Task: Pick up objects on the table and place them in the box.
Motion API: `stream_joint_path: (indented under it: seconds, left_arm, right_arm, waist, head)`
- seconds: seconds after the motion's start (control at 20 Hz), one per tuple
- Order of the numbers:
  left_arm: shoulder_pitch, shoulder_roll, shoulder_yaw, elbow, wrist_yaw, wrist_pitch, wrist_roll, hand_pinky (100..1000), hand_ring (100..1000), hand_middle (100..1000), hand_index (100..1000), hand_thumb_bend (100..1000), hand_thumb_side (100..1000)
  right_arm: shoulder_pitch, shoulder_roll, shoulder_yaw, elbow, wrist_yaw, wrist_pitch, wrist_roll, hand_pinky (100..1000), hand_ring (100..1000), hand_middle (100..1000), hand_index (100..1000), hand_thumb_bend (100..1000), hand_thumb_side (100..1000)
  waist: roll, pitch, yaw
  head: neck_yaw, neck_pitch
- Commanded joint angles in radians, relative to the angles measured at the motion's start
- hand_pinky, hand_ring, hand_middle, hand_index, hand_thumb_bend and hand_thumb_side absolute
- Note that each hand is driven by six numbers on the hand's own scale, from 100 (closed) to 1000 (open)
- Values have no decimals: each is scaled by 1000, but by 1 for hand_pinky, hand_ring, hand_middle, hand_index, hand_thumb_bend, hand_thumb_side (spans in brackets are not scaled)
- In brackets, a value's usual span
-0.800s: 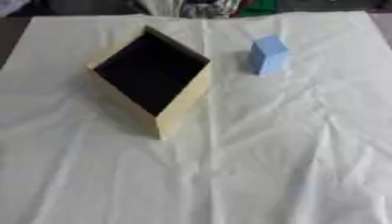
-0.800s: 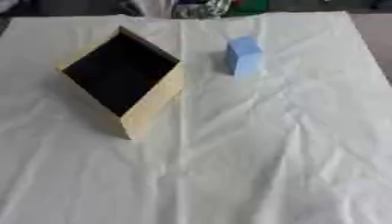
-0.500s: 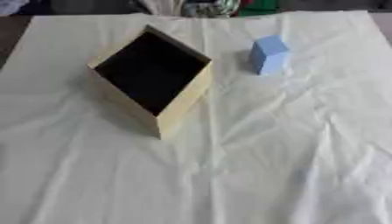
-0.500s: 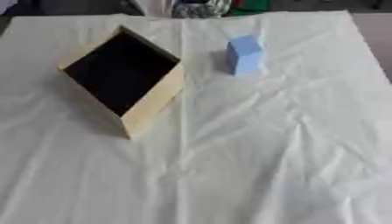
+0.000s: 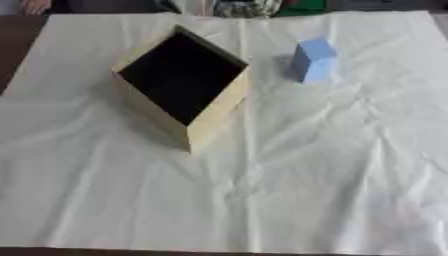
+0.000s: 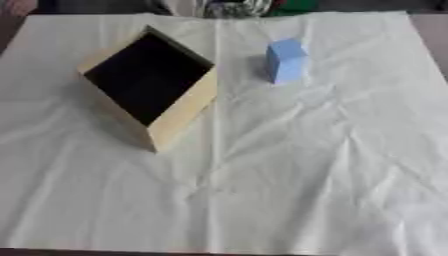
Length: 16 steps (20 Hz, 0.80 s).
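Observation:
A pale wooden box (image 5: 213,115) with a dark inside stands on the white cloth, turned corner-on, left of the middle. A light blue block (image 5: 311,61) stands upright to its right, toward the far edge, apart from the box. The box looks empty as far as its dark inside shows. Neither of my hands shows in either eye view.
A wrinkled white cloth (image 5: 289,190) covers the table, with dark table edge showing at the far left (image 5: 16,45) and along the bottom. Some clutter (image 5: 245,7) sits beyond the cloth's far edge.

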Motion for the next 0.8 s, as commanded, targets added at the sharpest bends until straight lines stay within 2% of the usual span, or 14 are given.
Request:
stream_joint_path:
  seconds: [0.05, 0.2, 0.45, 0.6, 0.8]
  left_arm:
    - [-5, 32, -7, -20, 9, 5, -7, 691, 599, 624, 756, 310, 110]
    - [-3, 33, -9, -20, 12, 7, -11, 691, 599, 624, 756, 308, 110]
    - [2, 34, -9, -20, 12, 9, -11, 690, 599, 624, 756, 307, 107]
    - [4, 35, -11, -20, 12, 10, -12, 690, 599, 624, 756, 306, 106]
    - [6, 37, -14, -20, 13, 12, -14, 690, 599, 624, 756, 305, 105]
  right_arm:
    - [-69, -101, 66, 68, 51, 31, 47, 846, 822, 838, 889, 100, 191]
    - [-145, -98, 142, 144, 98, 72, 94, 849, 828, 848, 898, 100, 193]
    - [-271, -27, 261, 271, 176, 150, 171, 853, 843, 870, 920, 100, 204]
    - [-324, 20, 264, 348, 223, 197, 218, 868, 877, 915, 954, 100, 207]
    - [-381, 78, 252, 450, 286, 259, 281, 877, 893, 927, 960, 100, 208]
  waist:
    - [-15, -36, 6]
    - [-16, -41, 8]
    - [-13, -50, 1]
    - [-12, -56, -2]
    - [-12, -61, -3]
  head:
    - [-15, 10]
    - [-17, 10]
    - [-10, 13]
    - [-9, 15]
    - [-10, 16]
